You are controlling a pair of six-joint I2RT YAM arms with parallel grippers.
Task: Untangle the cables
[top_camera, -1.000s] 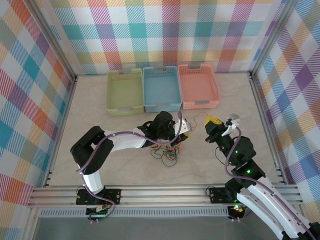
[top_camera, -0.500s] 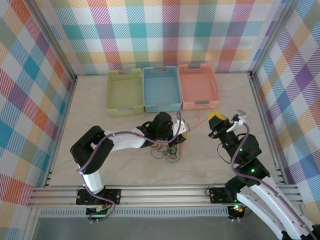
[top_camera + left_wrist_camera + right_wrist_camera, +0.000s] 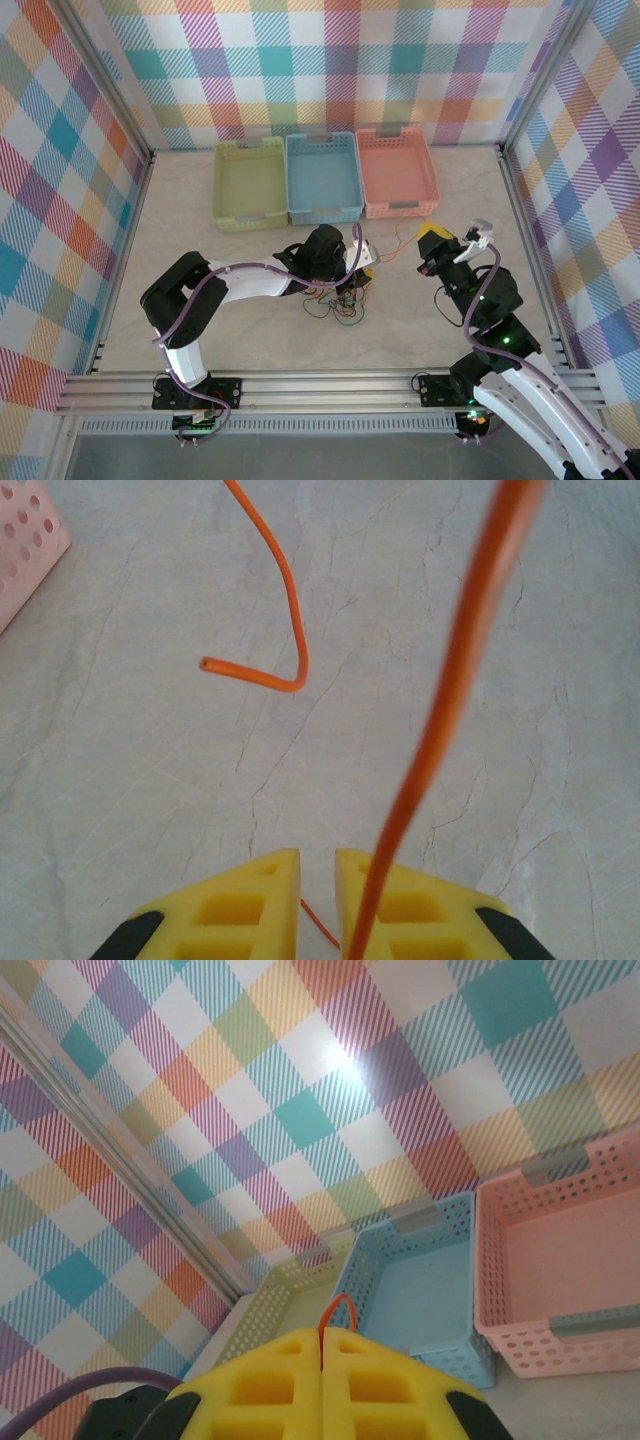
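Top external view: the cables point(image 3: 335, 303) lie as a small tangle of green, black and orange loops on the bench point(image 3: 200, 240), just beside the left hand point(image 3: 366, 270) and partly under its arm. One orange cable point(image 3: 400, 238) leaves the tangle and runs across to the right hand point(image 3: 426, 242), which stands apart from the left hand, on its right side. Beyond both hands, the green basket point(image 3: 250, 190), blue basket point(image 3: 322, 180) and pink basket point(image 3: 397, 172) stand in one row, side against side, well apart from the tangle.

On the left wrist view, the yellow fingers point(image 3: 250, 900) of the left hand are a little apart, with a narrow gap between them. The orange cable comes down from above, out of focus, and crosses the front of one finger; whether it touches that finger I cannot tell. Another piece of orange cable, bent like a hook, hangs ahead of the hand over the bench.

On the right wrist view, the right hand is pressed together on the orange cable: a small loop of it stands up from the line where the two fingers meet. This hand faces the baskets.
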